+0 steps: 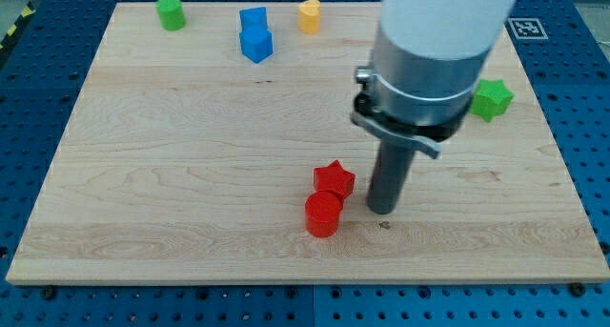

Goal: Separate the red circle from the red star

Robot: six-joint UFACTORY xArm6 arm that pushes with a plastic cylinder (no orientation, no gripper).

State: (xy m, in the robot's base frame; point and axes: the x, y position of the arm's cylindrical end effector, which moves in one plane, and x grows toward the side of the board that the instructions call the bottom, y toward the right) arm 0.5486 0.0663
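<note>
**Tip parked just right of the red pair**

From my remote seat, the largest thing I see is the wooden board [191,174], which lies on a blue perforated table [38,79]. Next in size is my arm's pale cylinder [434,41], which comes down from the view's top and narrows into the dark rod. There are no fingers to spread or press together here; the rod ends in my tip [381,211], which rests on the board and holds nothing.

Just to the left of my tip sits the red star [334,179], near it but not touching as far as I can tell. The red circle [323,214] is left of the tip and slightly lower, pressed up against the star's lower edge.

Far up and to the left of the tip, two blue blocks [254,36] stand together; their shapes are unclear. Right of the tip and higher, a green star [492,98] sits near the board's edge. A yellow block [309,15] lies above the tip, and a green block [171,12] far up-left.

The only marking is a black-and-white square tag [523,28] at the upper right, with no readable writing.
</note>
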